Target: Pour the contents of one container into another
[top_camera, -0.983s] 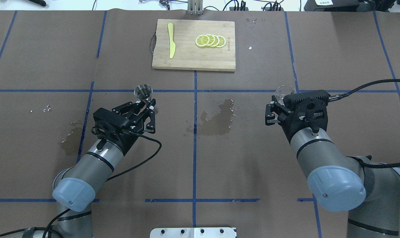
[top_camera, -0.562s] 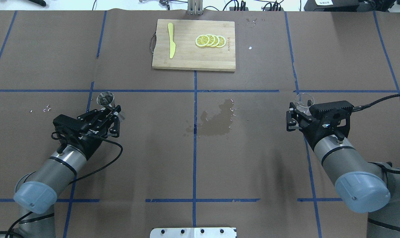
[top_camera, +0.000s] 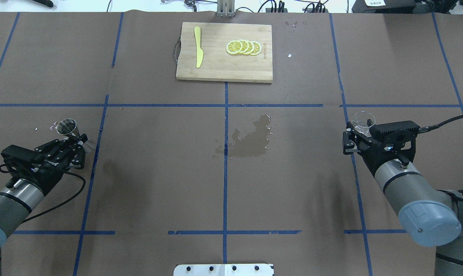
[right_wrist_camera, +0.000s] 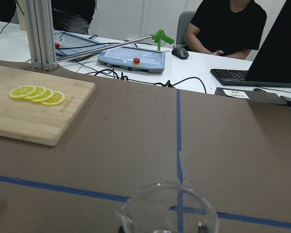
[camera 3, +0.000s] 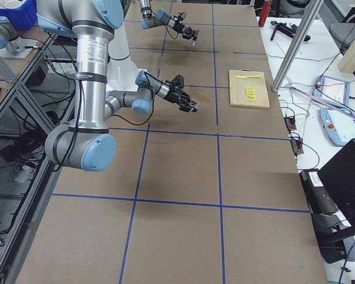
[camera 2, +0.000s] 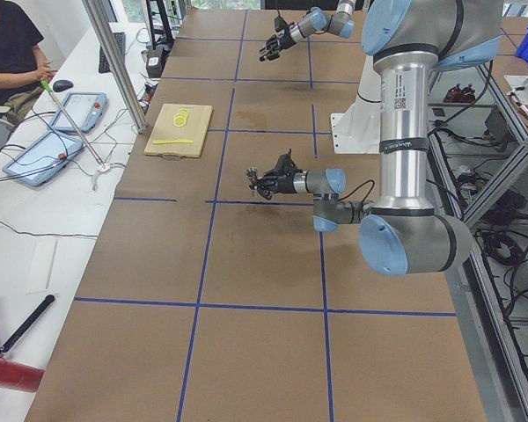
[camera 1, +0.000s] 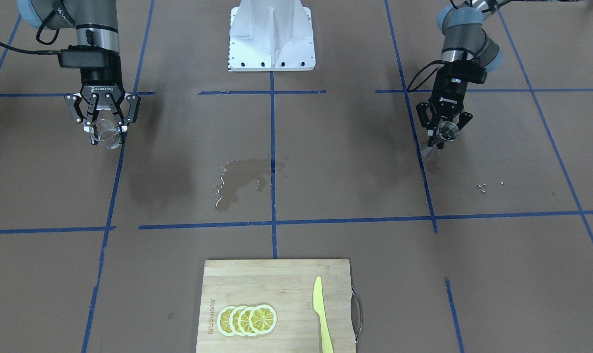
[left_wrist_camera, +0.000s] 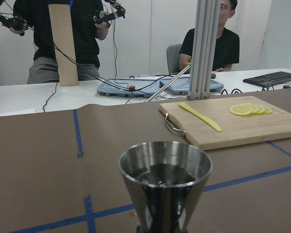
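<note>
My left gripper [top_camera: 77, 142] is shut on the waist of the metal jigger [top_camera: 66, 125], held upright over the table's left side. In the left wrist view the jigger [left_wrist_camera: 165, 187] fills the lower middle, and its cup looks wet inside. The front view shows the jigger [camera 1: 447, 130] in the same gripper [camera 1: 442, 135]. My right gripper [top_camera: 357, 132] is shut on the clear glass cup [top_camera: 363, 119], upright at the far right. The front view has that cup [camera 1: 105, 136] below the gripper [camera 1: 105, 128]. The cup's rim [right_wrist_camera: 167, 201] shows in the right wrist view.
A wooden cutting board [top_camera: 216, 69] lies at the far middle with lemon slices [top_camera: 243, 47] and a yellow knife [top_camera: 198, 46]. A wet stain [top_camera: 250, 138] marks the paper at the table's middle. Small droplets [top_camera: 55, 124] lie near the jigger.
Both arms have swung outward. The left gripper carried the jigger far to the left and slightly nearer; the right gripper carried the glass cup to the right and slightly nearer.
</note>
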